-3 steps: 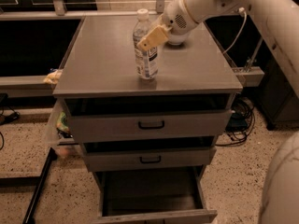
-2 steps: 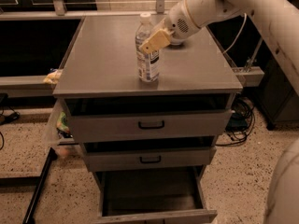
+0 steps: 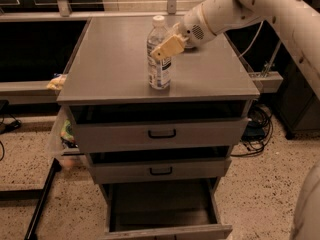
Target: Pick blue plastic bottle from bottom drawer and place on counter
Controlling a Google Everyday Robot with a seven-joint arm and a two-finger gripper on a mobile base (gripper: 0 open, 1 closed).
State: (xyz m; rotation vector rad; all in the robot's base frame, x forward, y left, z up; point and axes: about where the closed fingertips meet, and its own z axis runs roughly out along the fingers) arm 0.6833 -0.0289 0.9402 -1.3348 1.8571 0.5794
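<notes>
Upper middle, the pincer [image 3: 166,48] was right at the bottle [image 3: 159,75] on the bench [image 3: 110,69]; I couldn't tell its grip; a bump could tip it

One camera looks down from high in front of the drawer cabinet, facing toward its back edge, at a middle range that takes in nearly the whole unit. The gripper [image 3: 161,49] sits upper centre in the frame, at the blue plastic bottle [image 3: 159,76] standing on the bench [image 3: 110,69]. The white arm [image 3: 240,4] comes in from the gripper's upper right. Straight below the gripper, the view runs down the drawer fronts to the open bottom drawer [image 3: 160,209], which the lower frame edge cuts. Speckled floor [image 3: 25,169] fills the lower left.
</notes>
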